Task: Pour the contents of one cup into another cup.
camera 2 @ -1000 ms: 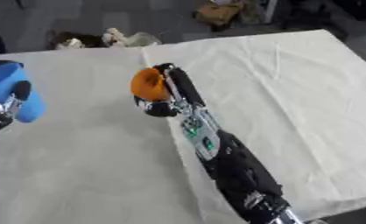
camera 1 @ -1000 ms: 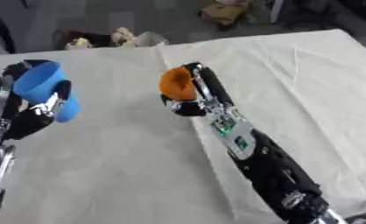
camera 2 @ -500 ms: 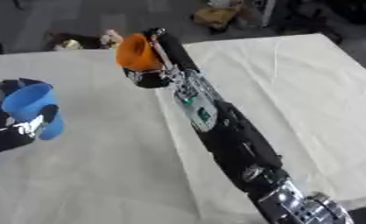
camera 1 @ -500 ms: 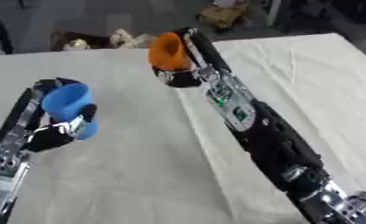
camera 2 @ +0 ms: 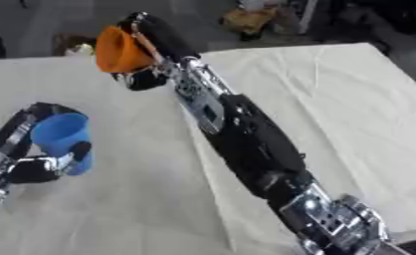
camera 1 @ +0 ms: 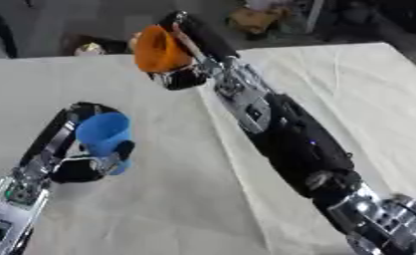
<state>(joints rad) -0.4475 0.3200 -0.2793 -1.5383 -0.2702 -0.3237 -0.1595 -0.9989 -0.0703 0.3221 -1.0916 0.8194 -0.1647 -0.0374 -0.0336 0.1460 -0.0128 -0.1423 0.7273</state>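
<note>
My right hand (camera 1: 185, 67) is raised high over the far middle of the table, shut on an orange cup (camera 1: 159, 49) that is tipped with its mouth facing left. Lower left, my left hand (camera 1: 79, 164) is shut on a blue cup (camera 1: 104, 137), held upright with its mouth up. The orange cup is above and to the right of the blue one, well apart from it. I cannot see what either cup holds.
A white cloth (camera 1: 351, 94) covers the table. Beyond the far edge on the floor lie a small pale and dark object (camera 1: 89, 48) and a brownish item (camera 1: 255, 17). My right forearm (camera 1: 290, 139) crosses the middle of the table.
My right hand has lifted the orange cup up and away from me. My left hand has brought the blue cup rightward toward the centre. The camera also shifted.
</note>
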